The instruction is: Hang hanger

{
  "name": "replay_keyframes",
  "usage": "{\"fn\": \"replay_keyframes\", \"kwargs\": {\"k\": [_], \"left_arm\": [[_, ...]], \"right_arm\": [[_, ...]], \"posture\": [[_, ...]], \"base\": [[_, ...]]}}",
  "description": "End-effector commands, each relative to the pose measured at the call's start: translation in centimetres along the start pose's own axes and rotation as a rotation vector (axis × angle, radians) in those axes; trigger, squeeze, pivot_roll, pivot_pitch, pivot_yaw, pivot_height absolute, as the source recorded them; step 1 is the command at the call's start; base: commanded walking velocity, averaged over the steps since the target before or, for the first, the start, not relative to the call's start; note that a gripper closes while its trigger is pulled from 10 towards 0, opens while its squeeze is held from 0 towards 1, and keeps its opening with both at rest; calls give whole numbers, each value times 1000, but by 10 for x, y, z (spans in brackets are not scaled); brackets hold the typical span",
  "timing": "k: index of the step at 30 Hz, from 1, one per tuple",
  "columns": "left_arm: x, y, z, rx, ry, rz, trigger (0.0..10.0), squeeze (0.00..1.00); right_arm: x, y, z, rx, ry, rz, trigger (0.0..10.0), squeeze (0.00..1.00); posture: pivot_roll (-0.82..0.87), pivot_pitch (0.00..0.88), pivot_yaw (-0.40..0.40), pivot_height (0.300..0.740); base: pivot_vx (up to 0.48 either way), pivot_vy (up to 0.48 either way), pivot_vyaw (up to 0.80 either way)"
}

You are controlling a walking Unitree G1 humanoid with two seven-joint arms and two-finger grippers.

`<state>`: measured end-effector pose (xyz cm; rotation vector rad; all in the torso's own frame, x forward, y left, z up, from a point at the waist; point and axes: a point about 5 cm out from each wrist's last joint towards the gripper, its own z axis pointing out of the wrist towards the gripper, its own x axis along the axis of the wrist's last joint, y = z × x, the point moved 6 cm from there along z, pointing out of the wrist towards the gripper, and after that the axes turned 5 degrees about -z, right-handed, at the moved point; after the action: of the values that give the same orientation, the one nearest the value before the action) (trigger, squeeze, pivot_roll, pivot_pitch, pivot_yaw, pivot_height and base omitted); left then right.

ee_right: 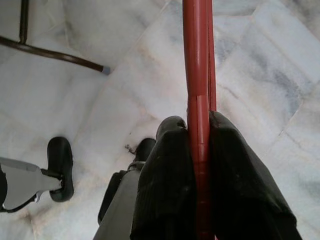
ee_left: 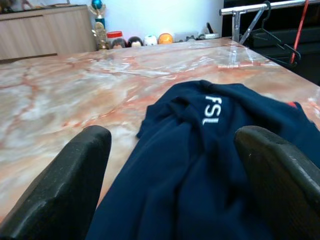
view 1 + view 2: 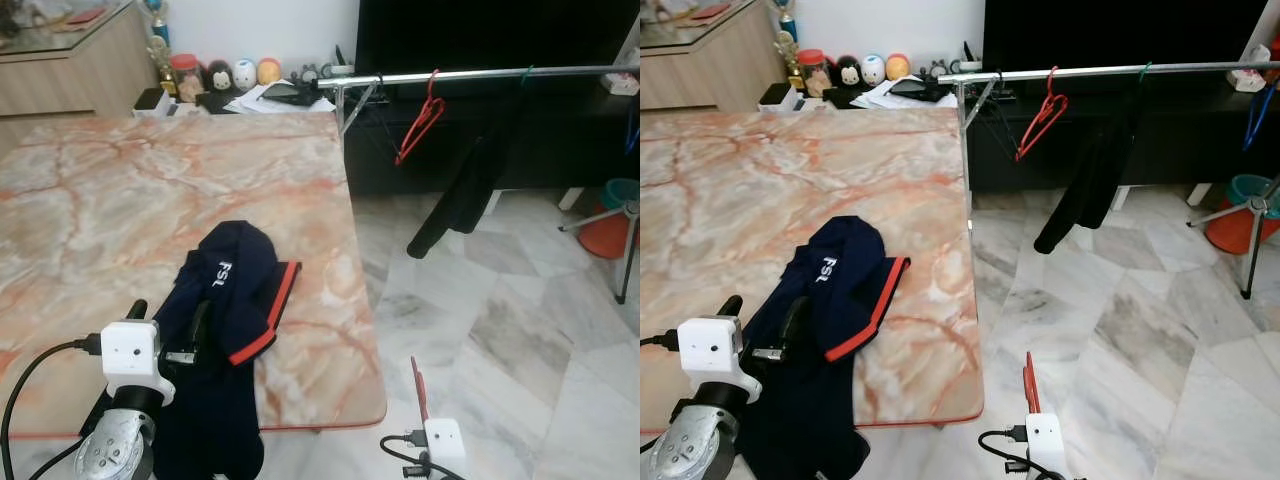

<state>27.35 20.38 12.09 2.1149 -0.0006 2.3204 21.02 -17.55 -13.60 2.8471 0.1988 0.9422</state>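
Right gripper point(image 1: 200, 150) clenched on thin red plastic hanger point(image 1: 198, 75), over floor at about table height. Left gripper point(image 2: 175, 150) fingers spread above navy garment point(image 3: 225, 330) on marble table point(image 3: 150, 190).

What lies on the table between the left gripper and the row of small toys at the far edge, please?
In the left eye view, a navy garment lies just beyond the left gripper; past it, bare marble table runs to the toys.

left claw point(image 2: 170, 190) – fingers spread wide, well above worktop point(image 3: 150, 200) | right claw point(image 1: 200, 165) – clamped, seemingly hanging about level with worktop edge
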Motion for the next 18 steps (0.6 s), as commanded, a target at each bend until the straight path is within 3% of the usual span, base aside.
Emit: {"fn": "replay_keyframes", "kwargs": {"k": [1, 18], "left_arm": [[-1, 1, -1, -18, -8, 20, 10000, 0], [-1, 2, 1, -36, -4, 32, 10000, 0]], "right_arm": [[-4, 0, -1, -4, -7, 19, 10000, 0], [-3, -3, -1, -3, 0, 21, 10000, 0]], "posture": [[46, 0, 35, 740], [46, 0, 37, 740]], "base": [[-337, 0, 0], [-329, 0, 0]]}}
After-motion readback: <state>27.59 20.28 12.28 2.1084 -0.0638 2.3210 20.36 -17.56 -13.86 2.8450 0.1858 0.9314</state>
